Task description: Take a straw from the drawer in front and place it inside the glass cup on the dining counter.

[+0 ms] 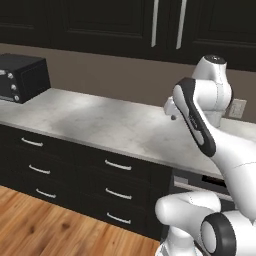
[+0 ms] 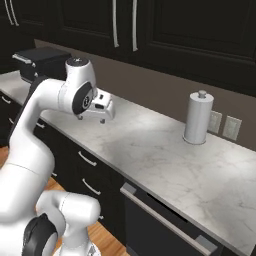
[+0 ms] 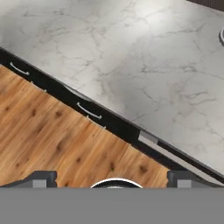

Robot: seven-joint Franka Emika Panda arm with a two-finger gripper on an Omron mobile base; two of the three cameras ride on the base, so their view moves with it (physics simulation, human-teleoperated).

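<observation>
Marble worktop (image 2: pixel 165 150), one paper-towel roll (image 2: pixel 198 118).

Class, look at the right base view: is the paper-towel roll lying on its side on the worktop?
No, the paper-towel roll stands upright on the marble worktop.

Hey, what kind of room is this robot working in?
Most likely a home kitchen: a marble worktop over black drawers, a paper-towel roll by the wall, and a small oven at the counter's end.
</observation>
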